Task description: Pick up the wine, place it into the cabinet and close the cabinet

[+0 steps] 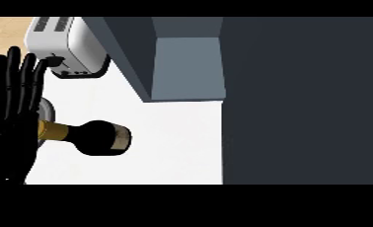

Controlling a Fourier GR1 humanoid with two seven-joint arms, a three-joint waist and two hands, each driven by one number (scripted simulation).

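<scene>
**Head view.** We see the dark cabinet (291, 97) filling the right side, cut off by the view's edges. A paler grey-blue panel (188, 68) adjoins its left edge near the top; we cannot tell whether this is a door or a side wall. The white counter (175, 142) spreads left of the cabinet. The left hand (18, 122) shows at the far left, well apart from the cabinet, fingers straight, spread and pointing up, clasping nothing. The white toaster (65, 43) stands left of the cabinet's panel, at the top. The wine (98, 138) sits on the counter left of the cabinet, and only bare counter shows between the two. Its long axis runs left to right in this view: the gold neck points away from the cabinet, the dark body's pale end faces it. The hand covers the neck's tip and part of a small grey round thing (47, 108), which we cannot identify
</scene>
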